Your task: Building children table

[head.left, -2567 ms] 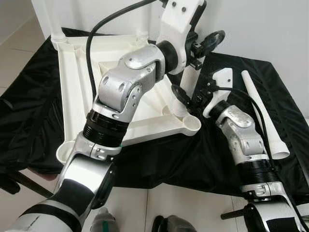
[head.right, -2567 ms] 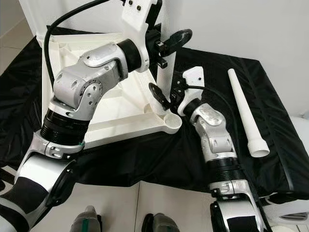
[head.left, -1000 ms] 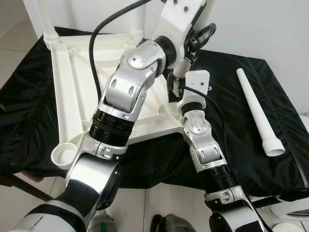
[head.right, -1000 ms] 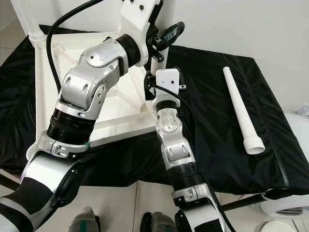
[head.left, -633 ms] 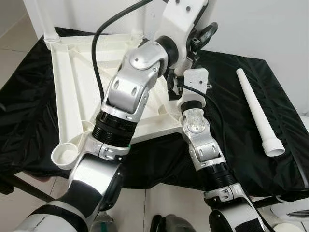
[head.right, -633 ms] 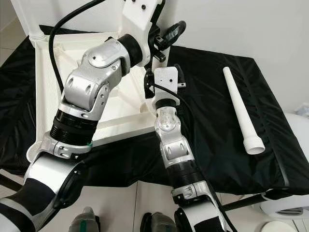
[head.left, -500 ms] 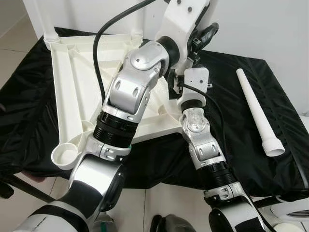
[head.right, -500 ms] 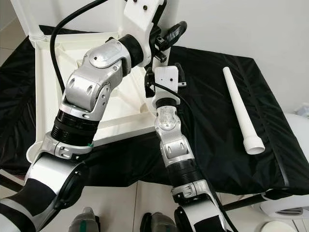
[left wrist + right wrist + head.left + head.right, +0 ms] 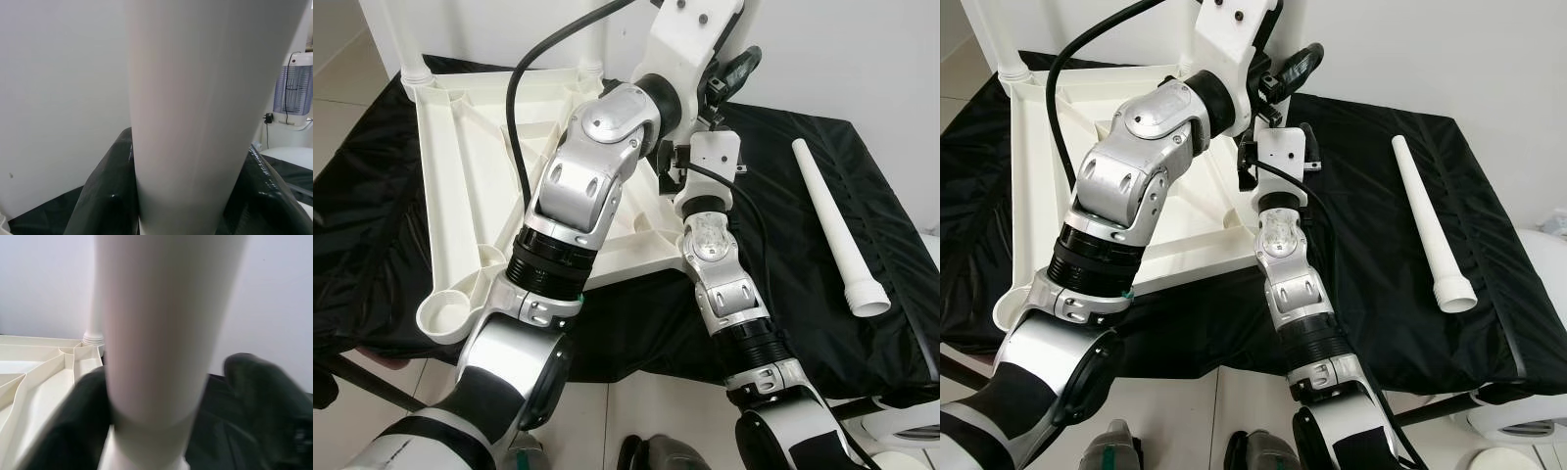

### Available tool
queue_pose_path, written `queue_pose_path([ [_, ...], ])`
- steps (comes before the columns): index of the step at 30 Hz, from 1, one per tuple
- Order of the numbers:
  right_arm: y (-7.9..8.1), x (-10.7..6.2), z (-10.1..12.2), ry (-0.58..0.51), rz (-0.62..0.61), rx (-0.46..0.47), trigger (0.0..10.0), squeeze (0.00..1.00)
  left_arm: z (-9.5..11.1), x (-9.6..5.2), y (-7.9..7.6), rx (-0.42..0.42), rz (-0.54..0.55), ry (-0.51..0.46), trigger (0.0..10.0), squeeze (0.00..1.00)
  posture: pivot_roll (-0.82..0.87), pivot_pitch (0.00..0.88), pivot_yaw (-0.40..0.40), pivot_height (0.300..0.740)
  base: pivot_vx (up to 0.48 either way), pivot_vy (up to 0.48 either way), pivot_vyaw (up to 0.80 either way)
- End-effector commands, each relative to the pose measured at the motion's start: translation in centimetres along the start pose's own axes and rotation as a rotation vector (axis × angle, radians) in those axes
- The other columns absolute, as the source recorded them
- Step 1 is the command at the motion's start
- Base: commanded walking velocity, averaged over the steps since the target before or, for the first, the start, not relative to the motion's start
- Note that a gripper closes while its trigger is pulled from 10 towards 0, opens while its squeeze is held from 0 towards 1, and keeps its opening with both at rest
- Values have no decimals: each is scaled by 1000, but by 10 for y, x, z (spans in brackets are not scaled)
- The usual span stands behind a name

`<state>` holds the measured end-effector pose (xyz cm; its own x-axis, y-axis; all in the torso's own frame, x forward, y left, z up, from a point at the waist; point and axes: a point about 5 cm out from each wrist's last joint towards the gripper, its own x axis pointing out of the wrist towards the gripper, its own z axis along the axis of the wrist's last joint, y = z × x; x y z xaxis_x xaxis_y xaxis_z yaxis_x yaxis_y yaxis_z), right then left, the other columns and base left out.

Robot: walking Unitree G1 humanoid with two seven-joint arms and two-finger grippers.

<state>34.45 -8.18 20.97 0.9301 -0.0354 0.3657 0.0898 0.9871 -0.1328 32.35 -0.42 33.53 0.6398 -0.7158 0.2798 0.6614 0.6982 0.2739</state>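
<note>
A plain white wall fills the upper right of the head views. Black cloth drapes the work surface across the middle — creased, faintly glossy. Pale floor tiles show at upper left and along the bottom edge.

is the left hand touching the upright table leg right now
Touching. In the left wrist view both black fingers press against the sides of the table leg, no gap showing.
</note>
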Motion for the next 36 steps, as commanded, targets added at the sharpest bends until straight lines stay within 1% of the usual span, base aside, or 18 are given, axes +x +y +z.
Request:
queue_pose_path([
  [1,-7,2,-2,3,-34,-3,3961,0,9,3,6,20,139,-29,10000,0,113,42,-123,740,0,0,0],
  [2,-7,2,-2,1,-37,-3,2431,0,9,3,6,22,139,-29,10000,0,114,41,-123,740,0,0,0],
  [3,-7,2,-2,1,-37,-3,2431,0,9,3,6,22,139,-29,10000,0,114,41,-123,740,0,0,0],
  [4,-7,3,-2,-5,-24,-4,0,0,9,3,6,22,140,-28,10000,0,114,40,-123,740,0,0,0],
  [17,-7,4,-2,-15,-27,-3,0,0,9,3,8,25,149,-30,10000,0,115,35,-128,740,0,0,0],
  [18,-7,4,-3,-14,-27,-4,4980,0,9,3,8,7,148,-32,10000,0,116,35,-130,740,0,0,0],
  [20,-7,4,-3,-14,-27,-4,4980,0,9,3,8,7,148,-32,10000,0,116,35,-130,740,0,0,0],
  [21,-7,5,-3,-6,-23,7,10000,0,9,2,8,-27,142,-40,10000,1000,116,32,-130,740,0,0,0],
  [24,-7,5,-3,-6,-23,7,10000,0,9,2,8,-27,142,-40,10000,1000,116,32,-130,740,0,0,0],
  [26,-8,5,-4,2,-27,12,10000,0,10,2,7,-54,133,-49,10000,1000,116,29,-131,740,0,0,0],
  [27,-12,6,-6,16,-41,15,10000,0,10,1,7,-94,133,-60,10000,1000,115,23,-132,740,0,0,0],
  [28,-12,6,-6,16,-41,15,10000,0,10,1,7,-94,133,-60,10000,1000,115,23,-132,740,0,0,0],
  [30,-19,8,-9,36,-63,28,10000,0,11,-2,9,-145,136,-73,10000,1000,113,20,-131,740,0,0,0],
  [32,-19,8,-9,36,-63,28,10000,0,11,-2,9,-145,136,-73,10000,1000,113,20,-131,740,0,0,0],
  [33,-24,8,-11,52,-75,40,10000,0,8,-5,14,-185,160,-74,10000,345,110,17,-132,740,0,0,0],
  [34,-24,8,-11,52,-75,40,10000,0,8,-5,14,-185,160,-74,10000,345,110,17,-132,740,0,0,0],
  [35,-28,9,-12,57,-85,42,10000,0,8,-7,16,-207,171,-77,10000,0,109,15,-132,740,0,0,0],
  [36,-33,9,-13,59,-94,39,10000,0,6,-10,19,-229,186,-84,10000,0,108,12,-132,740,0,0,0],
])
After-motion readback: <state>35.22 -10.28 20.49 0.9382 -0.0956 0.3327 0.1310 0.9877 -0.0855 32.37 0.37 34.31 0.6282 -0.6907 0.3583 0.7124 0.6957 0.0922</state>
